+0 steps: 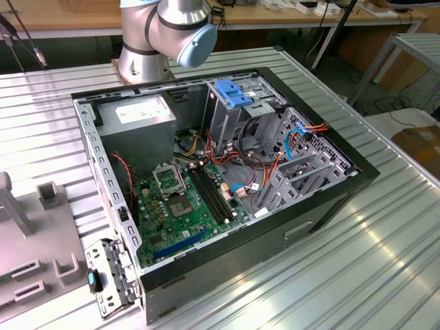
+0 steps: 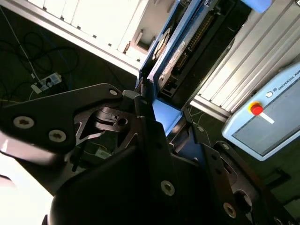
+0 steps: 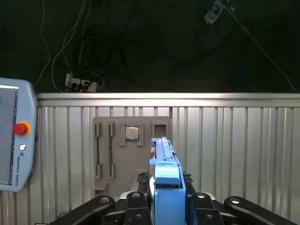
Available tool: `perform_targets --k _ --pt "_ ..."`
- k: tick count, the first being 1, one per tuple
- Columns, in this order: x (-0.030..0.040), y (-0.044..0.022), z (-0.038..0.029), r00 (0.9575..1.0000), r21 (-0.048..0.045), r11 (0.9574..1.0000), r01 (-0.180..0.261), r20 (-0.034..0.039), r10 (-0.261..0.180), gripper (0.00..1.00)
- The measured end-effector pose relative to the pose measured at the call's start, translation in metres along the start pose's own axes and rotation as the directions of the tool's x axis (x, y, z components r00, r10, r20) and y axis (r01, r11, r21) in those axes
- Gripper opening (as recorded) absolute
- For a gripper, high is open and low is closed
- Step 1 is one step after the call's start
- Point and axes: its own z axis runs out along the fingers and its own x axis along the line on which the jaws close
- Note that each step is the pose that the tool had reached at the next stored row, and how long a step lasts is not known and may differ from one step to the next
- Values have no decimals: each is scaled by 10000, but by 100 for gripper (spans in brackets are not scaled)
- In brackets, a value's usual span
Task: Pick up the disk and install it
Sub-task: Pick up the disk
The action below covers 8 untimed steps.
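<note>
My gripper (image 3: 167,202) is shut on the disk (image 3: 165,164), which I see edge-on in the first wrist view, its bright blue carrier rail between the black fingers (image 3: 136,202). In the second wrist view the disk (image 2: 177,54) stands out beyond the gripper (image 2: 159,123), with its grey metal side, pale label and blue edge showing. It hangs in the air above the ribbed metal table (image 3: 234,150). The open computer case (image 1: 227,172) lies on its side in the exterior view, and its metal drive cage (image 1: 240,113) stands at the far end.
A blue plastic bracket (image 1: 236,93) tops the drive cage. Cables and a green motherboard (image 1: 189,206) fill the case. The arm's base (image 1: 161,38) stands behind it. A grey fixture plate (image 3: 129,150) holding a chip lies under the gripper, beside a teach pendant (image 3: 16,136).
</note>
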Motion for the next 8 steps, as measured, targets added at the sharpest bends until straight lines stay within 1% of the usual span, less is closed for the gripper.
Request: perform_targets --k 2,3,4,8 --pt "3 -2 -62 10000 -1 10000 0 -1 0 37" --pt "7 -3 -134 10000 -1 10000 0 0 0 37" --pt "8 -4 -166 10000 -3 10000 0 -1 0 37" --pt "8 -4 -168 10000 -1 10000 0 0 0 37"
